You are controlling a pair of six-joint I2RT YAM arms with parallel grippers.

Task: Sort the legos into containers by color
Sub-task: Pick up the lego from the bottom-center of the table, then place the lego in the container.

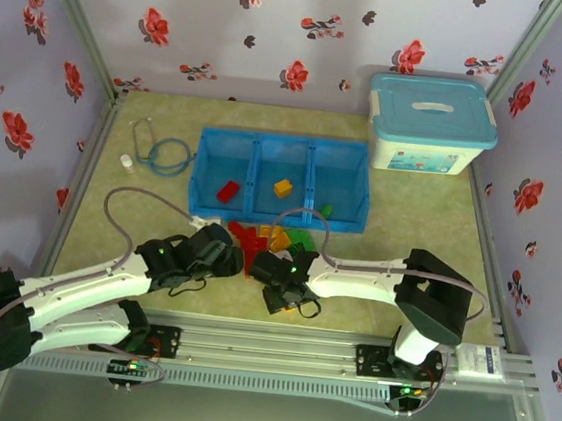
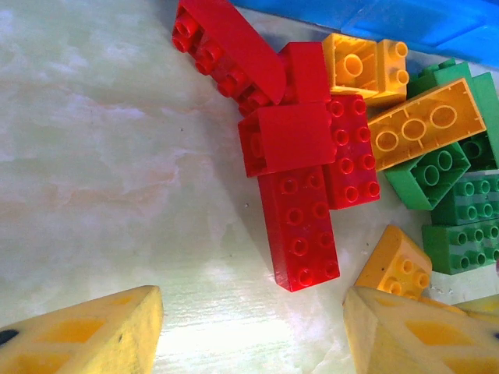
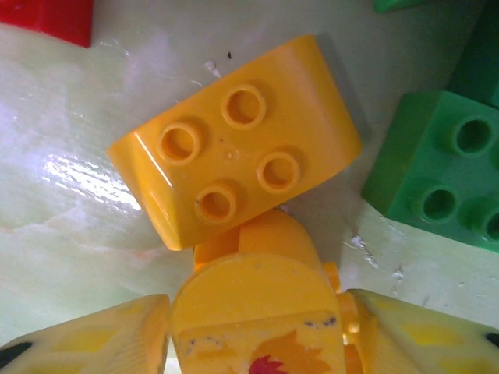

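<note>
Up close, right gripper (image 3: 256, 331) closing on an orange lego (image 3: 253, 276), left gripper (image 2: 251, 315) spread empty beside red legos (image 2: 300, 226).

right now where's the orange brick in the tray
Top view: the orange brick sits in the tray's middle compartment, red brick left, green brick right.

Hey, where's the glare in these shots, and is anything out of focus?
Left wrist: white glare on the table below the red legos; fingers soft. Right wrist: glare streak left of the yellow brick; the yellow piece between the fingers looks soft. Top external: even, soft light.
</note>
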